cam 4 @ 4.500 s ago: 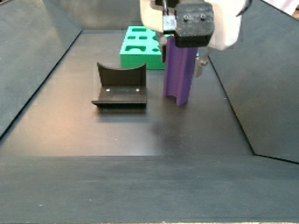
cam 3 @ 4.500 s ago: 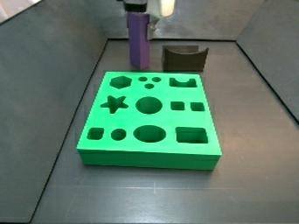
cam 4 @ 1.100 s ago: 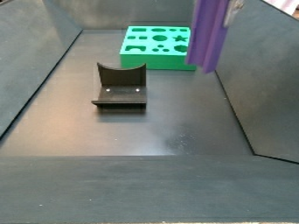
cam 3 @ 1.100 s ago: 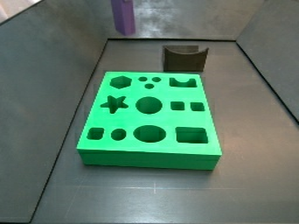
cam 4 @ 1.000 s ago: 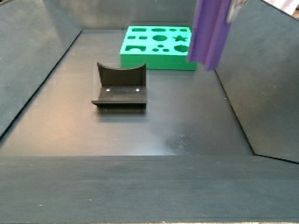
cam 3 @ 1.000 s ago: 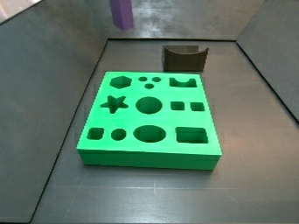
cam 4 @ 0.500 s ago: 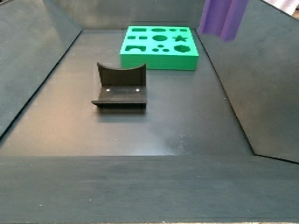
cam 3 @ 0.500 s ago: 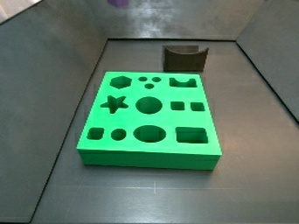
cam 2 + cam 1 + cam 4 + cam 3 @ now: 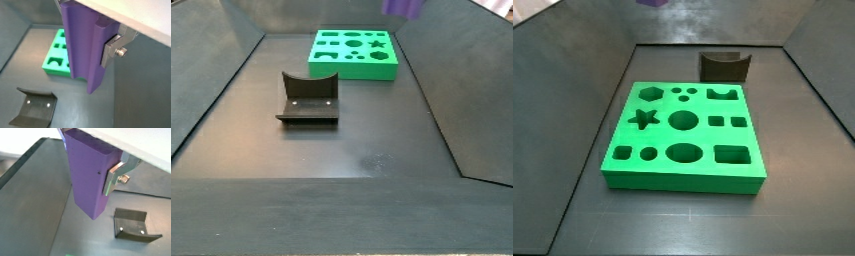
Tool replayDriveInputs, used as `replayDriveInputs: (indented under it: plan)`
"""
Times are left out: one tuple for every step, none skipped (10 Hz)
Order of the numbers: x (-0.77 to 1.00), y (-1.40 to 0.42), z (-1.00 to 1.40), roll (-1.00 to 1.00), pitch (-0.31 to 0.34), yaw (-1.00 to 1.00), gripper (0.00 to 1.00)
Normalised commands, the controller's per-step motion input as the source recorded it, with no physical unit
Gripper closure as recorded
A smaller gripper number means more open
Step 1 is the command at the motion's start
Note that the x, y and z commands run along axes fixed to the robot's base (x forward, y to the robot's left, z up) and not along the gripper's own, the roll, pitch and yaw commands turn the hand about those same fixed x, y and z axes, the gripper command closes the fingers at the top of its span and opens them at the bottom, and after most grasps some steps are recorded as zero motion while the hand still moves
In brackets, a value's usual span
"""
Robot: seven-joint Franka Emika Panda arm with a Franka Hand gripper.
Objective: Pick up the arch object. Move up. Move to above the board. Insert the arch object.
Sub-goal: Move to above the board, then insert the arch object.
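Arch object (image 9: 90,175) risen, nearly out of side frames, pincer (image 9: 100,175) clamping it.

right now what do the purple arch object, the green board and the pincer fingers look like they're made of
The arch object, held in the pincer high above the floor: likely plastic, matte, uniformly purple.
The board: probably plastic or dense foam, matte, solid green with clean-edged cut-outs.
The fingers: metal, judging by the silver sheen and a bolt.

Dark matte floor (image 9: 331,150) (grey walls (image 9: 573,90))
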Motion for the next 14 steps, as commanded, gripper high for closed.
replayDriveInputs:
  plan:
    - [0.4, -1.0, 0.19, -0.07, 0.192, 1.0, 1.0]
    - [0.41, -1.0, 0.19, -0.07, 0.204, 1.0, 1.0]
    - [0.43, -1.0, 0.19, -0.07, 0.217, 1.0, 1.0]
    - [0.43, -1.0, 0.2, -0.07, 0.235, 1.0, 1.0]
    - [0.44, -1.0, 0.2, -0.05, 0.257, 1.0, 1.0]
    - [0.46, -1.0, 0.2, -0.04, 0.262, 0.9, 1.0]
    - [0.48, -1.0, 0.21, 0.01, 0.218, 0.56, 1.0]
    - [0.4, -0.77, 0.17, 0.04, 0.188, 0.34, 1.0]
    - [0.28, -0.46, 0.11, 0.05, 0.163, 0.18, 1.0]
    - [0.15, -0.22, 0.07, 0.05, 0.099, 0.07, 1.0]
    - [0.0, 0.0, 0.0, 0.0, -0.007, 0.0, 1.0]
    - [0.0, 0.0, 0.0, 0.0, 0.014, 0.0, 1.0]
    - [0.0, 0.0, 0.0, 0.0, -0.004, 0.0, 1.0]
    - [0.0, 0.0, 0.0, 0.0, -0.01, 0.0, 1.0]
